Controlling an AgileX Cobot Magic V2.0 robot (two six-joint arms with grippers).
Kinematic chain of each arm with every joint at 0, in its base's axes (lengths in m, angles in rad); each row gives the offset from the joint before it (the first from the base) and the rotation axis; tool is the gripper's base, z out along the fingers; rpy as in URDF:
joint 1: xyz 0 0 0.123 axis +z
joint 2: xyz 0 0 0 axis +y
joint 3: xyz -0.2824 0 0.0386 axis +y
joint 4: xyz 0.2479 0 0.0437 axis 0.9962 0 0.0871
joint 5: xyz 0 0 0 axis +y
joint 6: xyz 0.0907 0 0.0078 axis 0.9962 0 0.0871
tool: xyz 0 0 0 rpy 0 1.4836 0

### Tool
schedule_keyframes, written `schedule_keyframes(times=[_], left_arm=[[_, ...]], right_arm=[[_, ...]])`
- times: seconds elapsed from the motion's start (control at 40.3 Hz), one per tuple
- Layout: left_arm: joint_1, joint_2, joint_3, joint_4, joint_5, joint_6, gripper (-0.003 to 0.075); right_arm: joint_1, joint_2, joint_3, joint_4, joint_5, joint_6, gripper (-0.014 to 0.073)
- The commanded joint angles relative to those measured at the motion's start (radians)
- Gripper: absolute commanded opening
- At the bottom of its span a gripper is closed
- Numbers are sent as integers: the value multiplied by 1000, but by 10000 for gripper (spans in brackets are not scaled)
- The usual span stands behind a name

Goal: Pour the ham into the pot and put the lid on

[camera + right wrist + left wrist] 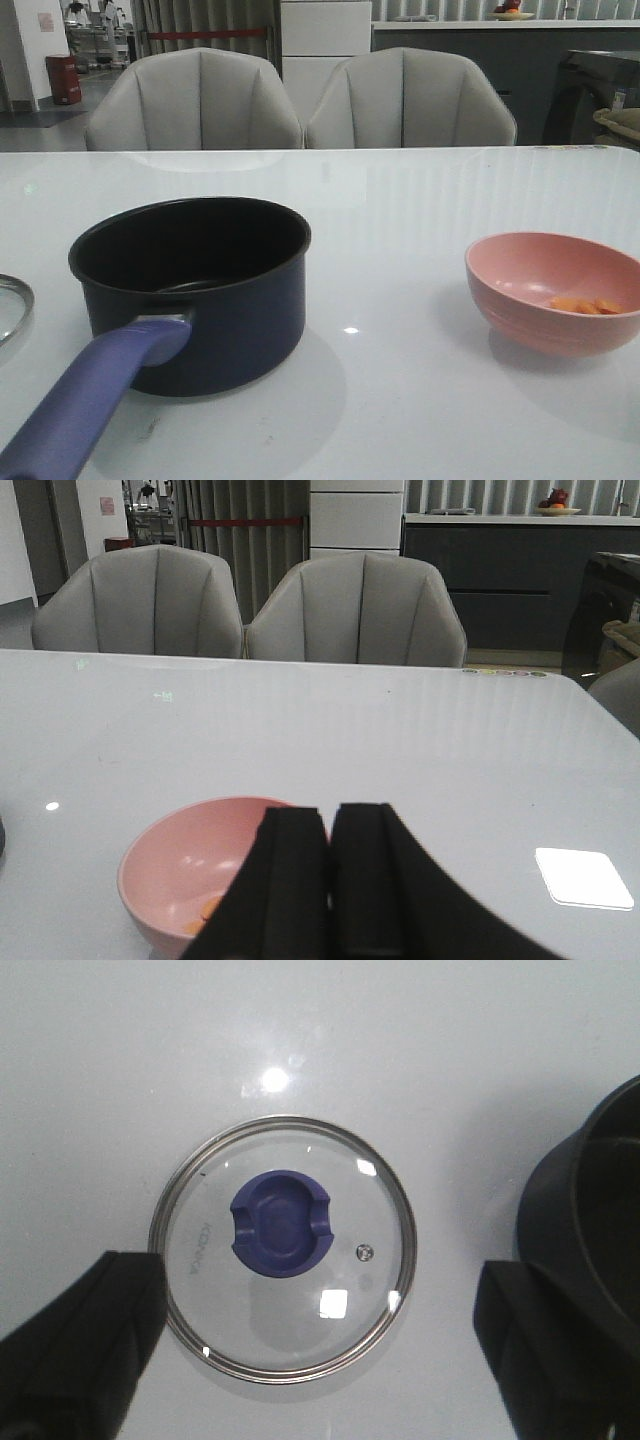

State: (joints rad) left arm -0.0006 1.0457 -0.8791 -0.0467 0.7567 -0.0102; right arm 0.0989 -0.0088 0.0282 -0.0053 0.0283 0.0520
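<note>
The dark navy pot (215,310) stands left of centre on the table, black inside, its purple-blue handle (90,400) pointing toward me. The glass lid (8,305) lies flat at the far left edge. In the left wrist view the lid (285,1310) with its blue knob (281,1222) lies below my left gripper (320,1265), which is open wide, and the pot (590,1210) is beside it. Orange ham (588,305) pieces lie in the pink bowl (530,320) on the right. My right gripper (331,815) is shut on the rim of the bowl (180,860), holding it; a little ham (207,910) shows.
Two grey chairs (300,105) stand behind the table's far edge. Neither arm shows in the front view. White tabletop (390,260) lies between pot and bowl.
</note>
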Motion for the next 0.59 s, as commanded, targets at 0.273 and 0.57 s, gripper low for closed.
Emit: schedule_keyframes(times=[0.273,0.57], left_arm=[[-47,-453,287,-54,-225,-9,637],[-106,-780,481,-1,-407,-9,637]], right_arm=[[-5,-20,8,-11,-83,-3,141],[-5,-19,8,-11,-83,-3,141]])
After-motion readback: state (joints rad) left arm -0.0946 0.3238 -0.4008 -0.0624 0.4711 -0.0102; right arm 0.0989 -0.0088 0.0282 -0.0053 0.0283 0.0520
